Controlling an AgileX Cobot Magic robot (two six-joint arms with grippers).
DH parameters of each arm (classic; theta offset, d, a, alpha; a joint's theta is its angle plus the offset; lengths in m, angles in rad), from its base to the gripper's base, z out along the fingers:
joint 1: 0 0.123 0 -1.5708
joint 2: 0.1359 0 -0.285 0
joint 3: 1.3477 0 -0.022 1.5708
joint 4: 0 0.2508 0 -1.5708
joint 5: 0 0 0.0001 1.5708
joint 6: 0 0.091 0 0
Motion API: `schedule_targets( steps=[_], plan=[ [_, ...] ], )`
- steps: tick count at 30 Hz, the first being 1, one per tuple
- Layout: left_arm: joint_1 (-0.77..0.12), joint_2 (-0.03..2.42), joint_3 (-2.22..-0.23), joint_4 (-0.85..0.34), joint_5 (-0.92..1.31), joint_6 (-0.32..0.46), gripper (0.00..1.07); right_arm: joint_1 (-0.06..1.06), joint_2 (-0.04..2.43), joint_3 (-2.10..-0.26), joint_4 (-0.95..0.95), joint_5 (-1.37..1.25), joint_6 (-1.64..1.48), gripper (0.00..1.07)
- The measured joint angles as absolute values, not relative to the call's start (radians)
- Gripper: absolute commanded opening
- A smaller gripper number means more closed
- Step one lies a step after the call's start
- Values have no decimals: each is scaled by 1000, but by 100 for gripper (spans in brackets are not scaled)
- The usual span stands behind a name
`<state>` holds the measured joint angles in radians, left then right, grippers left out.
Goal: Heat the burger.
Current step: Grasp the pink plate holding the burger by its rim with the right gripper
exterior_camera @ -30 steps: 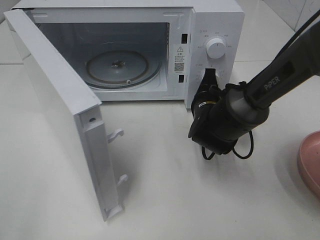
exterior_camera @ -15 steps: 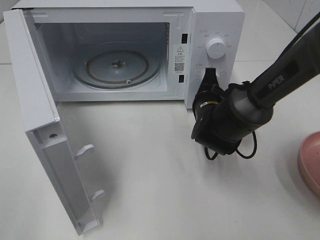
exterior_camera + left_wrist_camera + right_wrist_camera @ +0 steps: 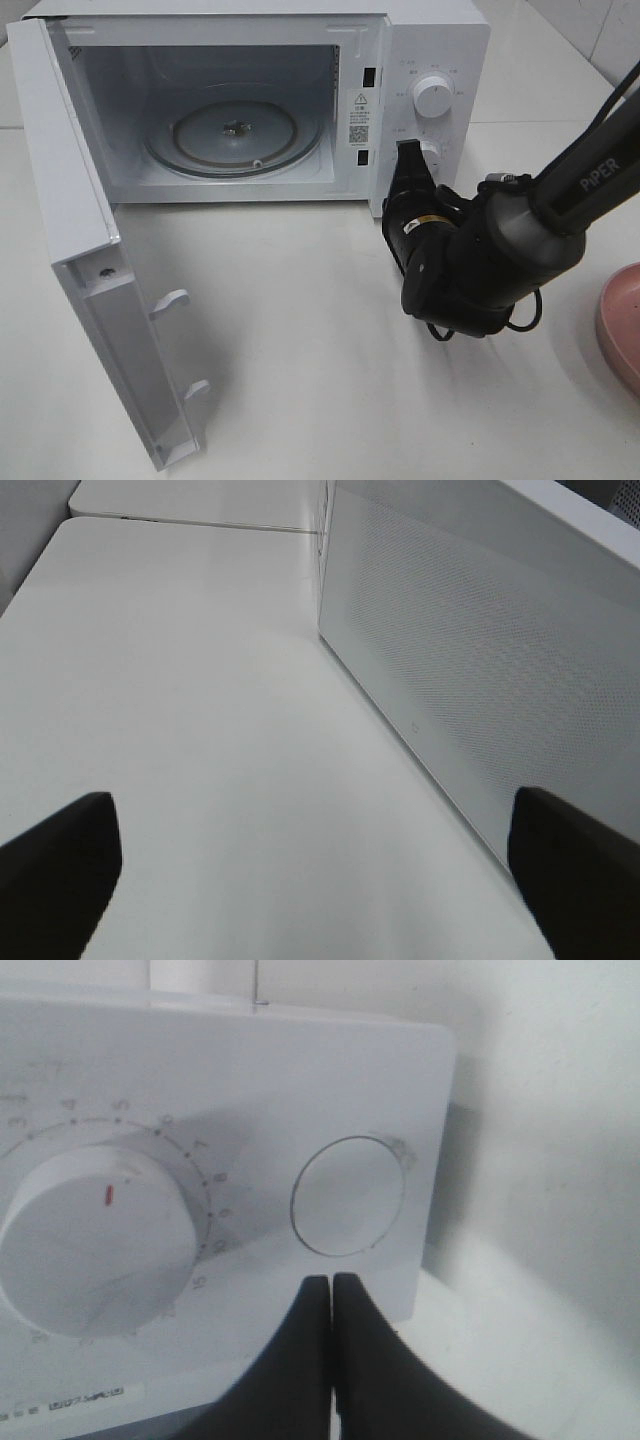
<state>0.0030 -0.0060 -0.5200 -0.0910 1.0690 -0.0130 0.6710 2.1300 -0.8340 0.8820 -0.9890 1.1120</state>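
- Toward the near left corner of the table, the microwave's door stood wide open, latch hooks facing out.
- At the right edge, only a slice of a pink plate showed. The burger was in none of the views, so its place could not be told.
- By judgement, a burger would be light, soft and loosely stacked, so a hard pinch would crush the bun or slide the layers. A gentle hold low across the bun's sides, or carrying it on a plate, looked safer.
- The left hand was spread wide over bare table beside a white perforated panel.
- The right hand had its fingers pressed together on nothing, tips just short of a round button. Its arm read "PiPER".
- Toward the far edge, the microwave showed an empty glass turntable, a warning label too small to read, and a dial numbered 5, 8, 10 and 15.
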Motion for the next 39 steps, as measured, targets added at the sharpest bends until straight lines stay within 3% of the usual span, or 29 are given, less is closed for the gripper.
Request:
schedule_targets(
  steps=[9, 27, 39],
  plan=[
    [3, -6, -520, -91, 1069, -13, 98, 671, 2059, -754, 879, -924, 1018, 0],
    [3, -6, -520, -91, 1069, -13, 98, 667, 1798, -694, 833, -525, 174, 0],
    [3, -6, -520, -91, 1069, -13, 98, 667, 1690, -693, 800, -276, -198, 0]
  ],
)
